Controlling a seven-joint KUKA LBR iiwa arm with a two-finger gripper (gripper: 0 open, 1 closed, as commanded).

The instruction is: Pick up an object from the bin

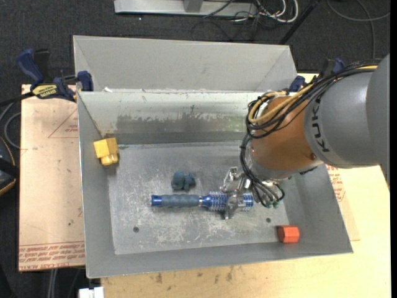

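Four loose things lie in the grey metal bin [155, 231], one of each kind. A yellow block [107, 151] sits in the far left corner, a small blue-grey lump [183, 180] near the middle, and an orange-red block [288, 234] at the near right. The gripper [233, 196] is down over the ribbed head end of a long blue tool [177, 201], which lies lengthwise on the floor. Whether the gripper is open or closed cannot be told.

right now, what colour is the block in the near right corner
Orange; the block shows best in the camera view.
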